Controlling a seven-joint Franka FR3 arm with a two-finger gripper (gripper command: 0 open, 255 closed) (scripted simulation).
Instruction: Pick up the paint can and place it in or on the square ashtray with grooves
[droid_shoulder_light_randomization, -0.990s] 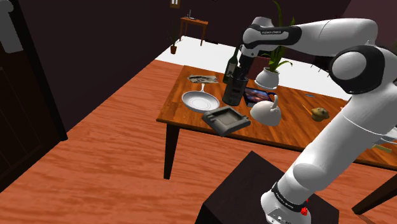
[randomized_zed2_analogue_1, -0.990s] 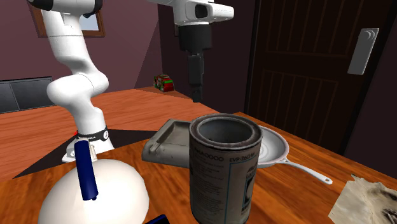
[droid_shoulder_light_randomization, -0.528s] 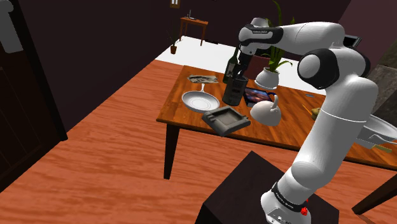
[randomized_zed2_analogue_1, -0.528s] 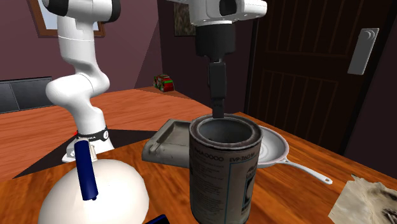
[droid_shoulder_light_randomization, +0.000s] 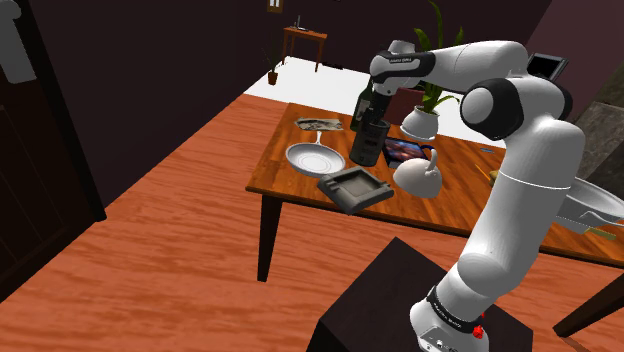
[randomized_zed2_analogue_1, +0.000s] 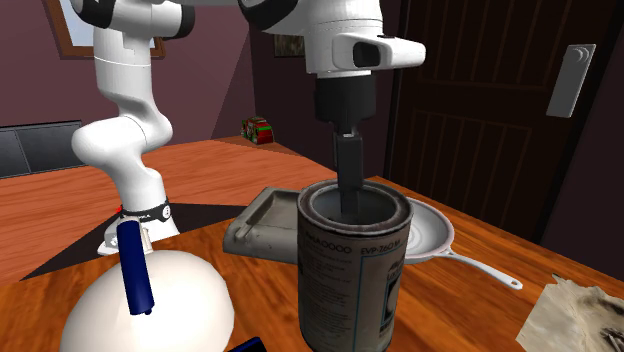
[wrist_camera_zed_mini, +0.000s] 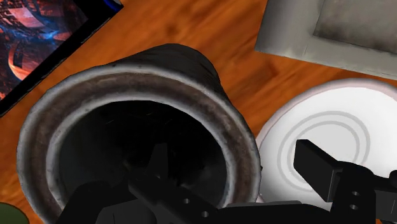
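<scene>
The gripper (wrist_camera_zed_mini: 245, 186) is open and straddles the wall of the paint can (wrist_camera_zed_mini: 137, 137). One black finger (wrist_camera_zed_mini: 167, 191) reaches down inside the can's mouth; the other finger (wrist_camera_zed_mini: 321, 167) stands outside the rim, over the white frying pan (wrist_camera_zed_mini: 331, 137). Neither finger can be seen pressing on the wall.

In the second exterior view the gripper (randomized_zed2_analogue_1: 350, 198) hangs straight down from the white hand, its tip below the rim of the paint can (randomized_zed2_analogue_1: 352, 285). The can stands upright and lidless on the wooden table (randomized_zed2_analogue_1: 480, 315). It is dark grey, with a pale label bearing a bold line that ends in "OOOO" and smaller print I cannot read.

Just behind the can in that view lies the square grey ashtray (randomized_zed2_analogue_1: 258, 228), and at the view's right is the frying pan (randomized_zed2_analogue_1: 432, 236). A white kettle (randomized_zed2_analogue_1: 150, 312) with a blue handle stands in the foreground.

In the shoulder view the gripper (droid_shoulder_light_randomization: 368, 117) sits atop the can (droid_shoulder_light_randomization: 366, 145). The ashtray (droid_shoulder_light_randomization: 354, 189) lies near the table's (droid_shoulder_light_randomization: 290, 182) front edge. A flat panel with a red-and-blue picture (droid_shoulder_light_randomization: 406, 151) lies beside the can.
</scene>
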